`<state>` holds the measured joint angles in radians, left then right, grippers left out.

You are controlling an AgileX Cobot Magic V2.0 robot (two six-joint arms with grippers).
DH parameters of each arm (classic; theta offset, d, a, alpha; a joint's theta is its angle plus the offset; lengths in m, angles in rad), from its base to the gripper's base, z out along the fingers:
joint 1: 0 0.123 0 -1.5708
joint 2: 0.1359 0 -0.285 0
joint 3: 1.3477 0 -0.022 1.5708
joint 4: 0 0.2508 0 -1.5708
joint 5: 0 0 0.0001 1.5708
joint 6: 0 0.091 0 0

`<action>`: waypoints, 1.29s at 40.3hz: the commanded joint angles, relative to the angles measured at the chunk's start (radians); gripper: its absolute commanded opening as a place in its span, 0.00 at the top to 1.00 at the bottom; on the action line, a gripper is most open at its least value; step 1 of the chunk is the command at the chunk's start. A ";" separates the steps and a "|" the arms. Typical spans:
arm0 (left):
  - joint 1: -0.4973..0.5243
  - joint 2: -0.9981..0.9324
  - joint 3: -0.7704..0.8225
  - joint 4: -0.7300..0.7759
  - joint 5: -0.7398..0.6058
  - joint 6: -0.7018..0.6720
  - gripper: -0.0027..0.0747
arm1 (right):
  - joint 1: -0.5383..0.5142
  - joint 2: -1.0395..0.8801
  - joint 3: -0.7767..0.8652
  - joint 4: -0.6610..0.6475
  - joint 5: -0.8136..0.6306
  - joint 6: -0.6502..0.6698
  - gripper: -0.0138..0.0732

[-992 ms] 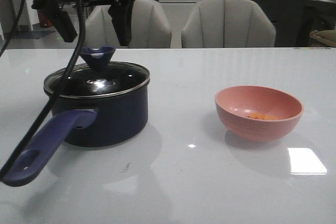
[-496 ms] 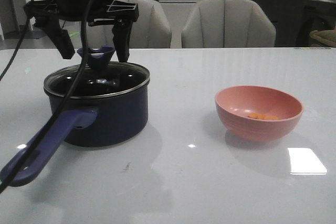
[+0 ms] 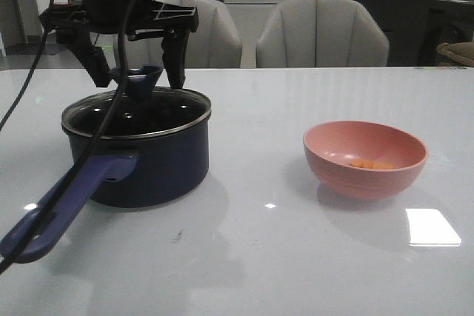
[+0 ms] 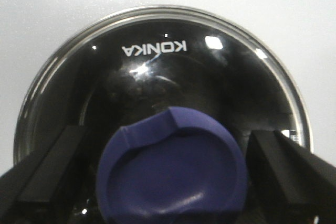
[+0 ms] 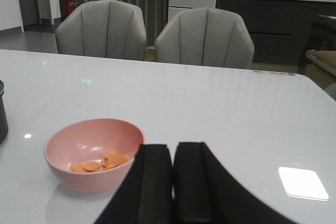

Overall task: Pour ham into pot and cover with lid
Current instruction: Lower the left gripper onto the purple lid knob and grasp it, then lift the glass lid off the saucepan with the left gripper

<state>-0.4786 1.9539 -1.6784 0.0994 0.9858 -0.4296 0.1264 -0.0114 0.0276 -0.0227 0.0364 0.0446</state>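
Dark navy saucepan [image 3: 152,164] with purple-blue handle [image 3: 63,201]; clear glass lid [image 4: 157,72] with silver rim, white lettering and purple-blue knob [image 4: 170,174]. Pink bowl [image 3: 365,158] holding orange-pink ham pieces [image 5: 100,162]. Glossy white counter [image 3: 296,257]. Grey chairs [image 5: 205,38].

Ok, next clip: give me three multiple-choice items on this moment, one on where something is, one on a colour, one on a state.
1. Where is the ham?
A. in the pot
B. in the pink bowl
C. on the table

2. What colour is the lid's knob?
A. purple-blue
B. red
C. white

3. How is the left gripper?
A. shut on the pot handle
B. open, a finger on each side of the knob
C. holding the bowl

Answers:
1 B: the orange pieces lie in the pink bowl, to the right of the pot.
2 A: the knob on the lid is purple-blue.
3 B: the left gripper has a finger either side of the knob, with gaps showing in the wrist view.
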 commanded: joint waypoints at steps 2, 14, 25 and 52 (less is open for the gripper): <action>0.002 -0.046 -0.035 -0.001 -0.017 -0.011 0.32 | -0.007 -0.019 -0.006 -0.013 -0.085 -0.002 0.66; 0.002 -0.046 -0.035 -0.001 -0.011 -0.011 0.53 | -0.007 -0.019 -0.006 -0.013 -0.085 -0.002 0.66; 0.002 -0.046 -0.053 -0.001 0.020 -0.011 0.54 | -0.007 -0.019 -0.006 -0.013 -0.085 -0.002 0.66; 0.115 -0.179 -0.070 0.021 0.128 0.013 0.54 | -0.007 -0.019 -0.006 -0.013 -0.085 -0.002 0.66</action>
<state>-0.4060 1.8552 -1.7160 0.1005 1.1119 -0.4275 0.1264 -0.0114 0.0276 -0.0227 0.0364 0.0446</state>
